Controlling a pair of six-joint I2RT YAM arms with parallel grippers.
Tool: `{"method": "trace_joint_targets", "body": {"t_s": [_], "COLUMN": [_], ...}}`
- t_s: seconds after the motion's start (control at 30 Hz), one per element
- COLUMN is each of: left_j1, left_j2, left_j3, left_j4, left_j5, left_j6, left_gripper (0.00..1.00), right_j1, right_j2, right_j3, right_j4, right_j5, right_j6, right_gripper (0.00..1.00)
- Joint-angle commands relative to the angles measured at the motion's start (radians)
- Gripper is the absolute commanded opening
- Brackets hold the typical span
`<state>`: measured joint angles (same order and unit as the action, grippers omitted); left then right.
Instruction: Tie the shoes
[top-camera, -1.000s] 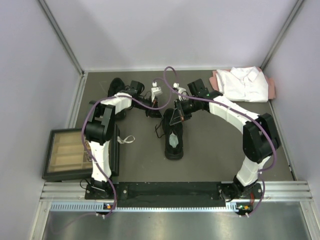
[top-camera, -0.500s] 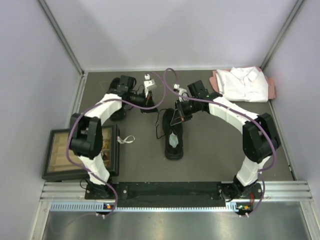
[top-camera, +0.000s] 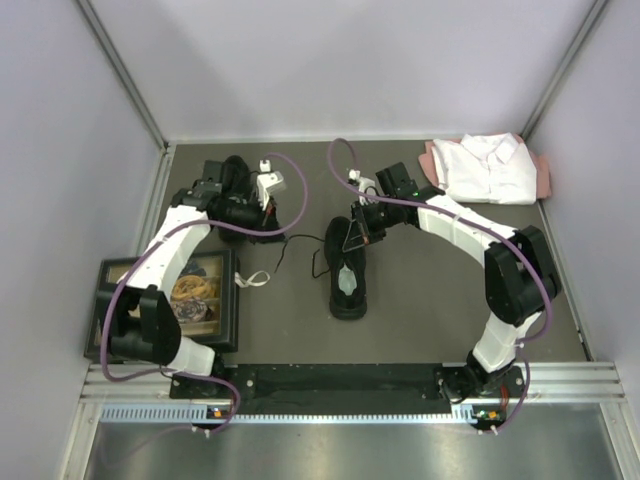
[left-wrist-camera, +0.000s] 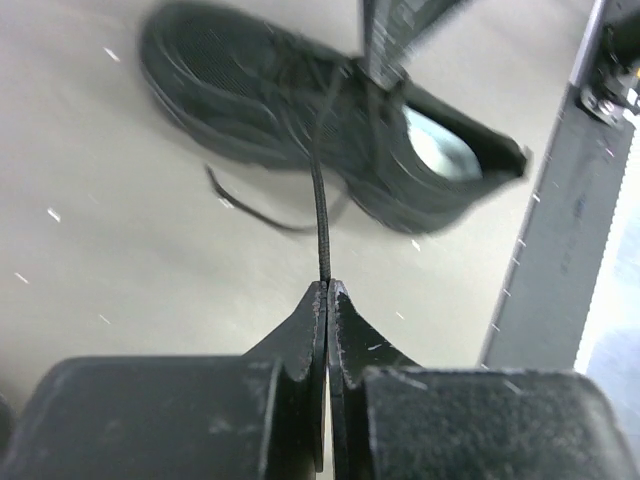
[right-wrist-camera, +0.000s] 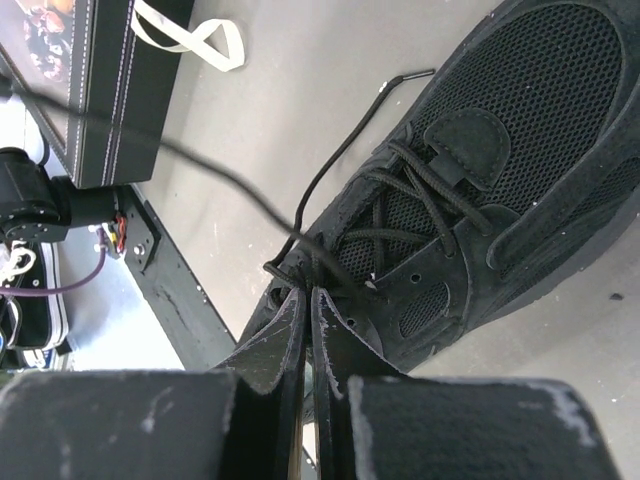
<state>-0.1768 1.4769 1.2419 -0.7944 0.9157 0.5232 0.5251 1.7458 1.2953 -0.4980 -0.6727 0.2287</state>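
As the counter (top-camera: 450, 300) carries everything, I log from it downward. Places are given by its edges.

Shoes. One shoe (top-camera: 347, 272) lies near the middle of the counter. Its long axis runs far edge to near edge, with the toe toward the far edge and the heel toward the near edge. The pale insole shows in the opening. The second shoe (top-camera: 233, 172) sits toward the far-left corner, partly hidden under my left arm, and is not in play.

Lace. The lace (left-wrist-camera: 320, 200) runs in a loose curve from the middle shoe's lacing out toward the left edge. A loose lace end (right-wrist-camera: 405, 76) lies slack on the counter beside the toe.

Tools. My left tool (left-wrist-camera: 327, 290) is fully closed and pinches that lace at its very tips. My right tool (right-wrist-camera: 308, 295) is also fully closed, tips down at the top of the lacing. It seems to pin the lace where it leaves the eyelets, though the exact strand is hard to make out.

Relation that matters. The shoe lies to the right of my left tool and somewhat toward the near edge, and the held lace crosses the shoe's long axis. The right arm is the nearer one, standing directly over the lacing.

Judgement: this is a pull toward the left edge and no bow is formed yet. The next move is for my left tool to open and let go of the lace.
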Motion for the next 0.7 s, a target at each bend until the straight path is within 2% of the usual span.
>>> {"method": "trace_joint_targets", "body": {"t_s": [0.0, 0.5, 0.63, 0.67], "left_j1": [-0.004, -0.076, -0.076, -0.076], "left_j2": [-0.119, -0.144, -0.152, -0.153], "left_j3": [-0.036, -0.062, -0.096, -0.114], "left_j4": [-0.135, -0.338, -0.251, -0.127], "left_j5": [0.002, -0.058, -0.073, -0.098], "left_j6": [0.050, 0.110, 0.081, 0.011], "left_gripper": [0.00, 0.00, 0.00, 0.03], "right_j1": [-0.005, -0.005, -0.007, -0.005], "right_j2": [-0.022, -0.065, -0.069, -0.071], "right_j3": [0.002, 0.016, 0.027, 0.029], "right_j4": [0.041, 0.065, 0.067, 0.064], "right_j5": [0.004, -0.027, -0.041, -0.038], "right_j6": [-0.005, 0.018, 0.031, 0.031], "right_gripper": [0.00, 0.00, 0.00, 0.00]}}
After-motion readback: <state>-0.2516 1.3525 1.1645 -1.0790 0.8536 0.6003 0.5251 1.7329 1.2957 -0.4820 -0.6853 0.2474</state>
